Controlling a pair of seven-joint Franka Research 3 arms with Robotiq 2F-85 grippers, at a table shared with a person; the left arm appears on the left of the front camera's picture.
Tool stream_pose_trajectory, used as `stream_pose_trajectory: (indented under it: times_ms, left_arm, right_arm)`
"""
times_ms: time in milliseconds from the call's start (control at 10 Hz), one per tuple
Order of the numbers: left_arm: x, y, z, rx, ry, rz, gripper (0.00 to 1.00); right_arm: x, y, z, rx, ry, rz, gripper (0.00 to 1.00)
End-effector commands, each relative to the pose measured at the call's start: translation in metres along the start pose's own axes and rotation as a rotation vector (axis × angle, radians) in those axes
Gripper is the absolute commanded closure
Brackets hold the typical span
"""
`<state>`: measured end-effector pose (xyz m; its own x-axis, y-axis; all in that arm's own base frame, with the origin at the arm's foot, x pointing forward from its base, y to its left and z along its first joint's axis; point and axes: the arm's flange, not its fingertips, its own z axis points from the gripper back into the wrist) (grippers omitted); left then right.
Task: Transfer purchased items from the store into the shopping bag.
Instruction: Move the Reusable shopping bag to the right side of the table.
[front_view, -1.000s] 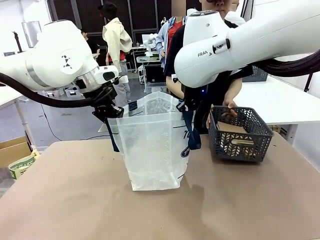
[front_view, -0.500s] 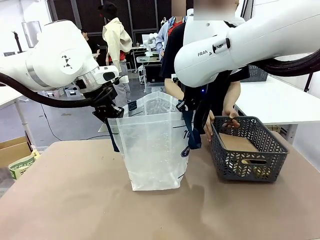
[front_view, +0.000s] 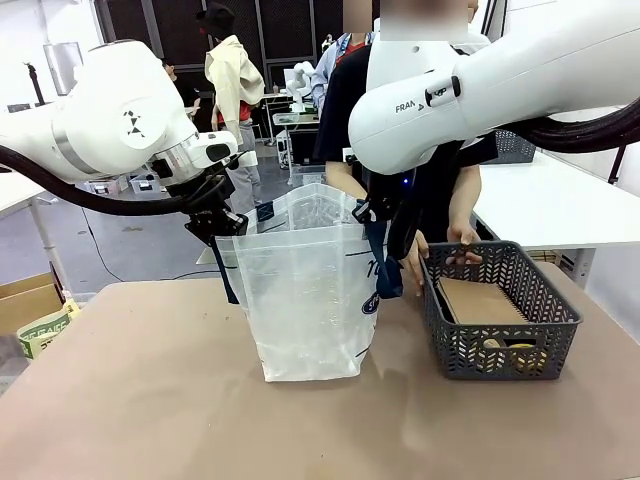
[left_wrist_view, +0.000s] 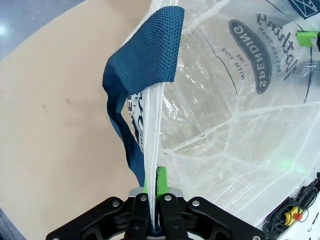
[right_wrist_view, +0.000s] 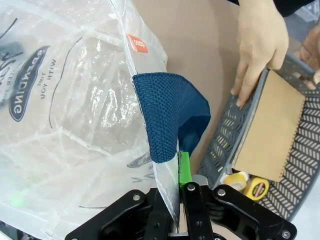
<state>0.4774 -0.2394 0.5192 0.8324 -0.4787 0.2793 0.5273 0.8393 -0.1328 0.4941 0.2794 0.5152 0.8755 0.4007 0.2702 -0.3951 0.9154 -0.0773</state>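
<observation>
- Nearest, bare brown desk (front_view: 150, 400), nothing on it ahead of the action.
- At mid-desk, upright with mouth spread open: shopping bag (front_view: 310, 310), frosted plastic with navy lettering, no goods seen through the film.
- Pinched narrow on the bag's left rim, just beside a navy strap (left_wrist_view: 142, 55): left claw (left_wrist_view: 152, 197), green pad flat against the plastic.
- Clamped equally thin on the opposite rim, by the other strap: right claw (right_wrist_view: 176, 197), holding that side up.
- Just right of the bag, close but apart: store (front_view: 500, 345), a dark grey lattice basket.
- Inside it, purchased items (front_view: 482, 300): a brown-covered spiral notebook on top, small yellow goods (right_wrist_view: 257, 186) low in a corner.
- On the basket wall nearest the bag, one hand (right_wrist_view: 260, 45) of a person; at the far rim, another hand (front_view: 462, 238), apparently steadying the basket within reach.
- Judged stage: bag held ready, transfer not yet begun.
- For a clean step: hold both rims level and taut with the mouth wide.
- No pulling apart hard enough to slip the thin film from the pads.
- Leave clear air over the opening on the basket side, and guard against sag at the right rim, likeliest path for an incoming item.
- Farther back, workroom furniture and other people.
</observation>
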Motion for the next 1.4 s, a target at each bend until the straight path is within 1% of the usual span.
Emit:
stream_pose_trajectory:
  times_ms: [0,1300]
  left_arm:
    - [0.0000,0.0008,0.0003,0.001,-0.001,0.014,1.00]
    - [0.0000,0.0008,0.0003,0.001,-0.001,0.014,1.00]
  right_arm:
    - [-0.0006,0.0001,-0.0009,-0.004,0.002,-0.004,1.00]
    - [-0.0006,0.0001,-0.0009,-0.004,0.002,-0.004,1.00]
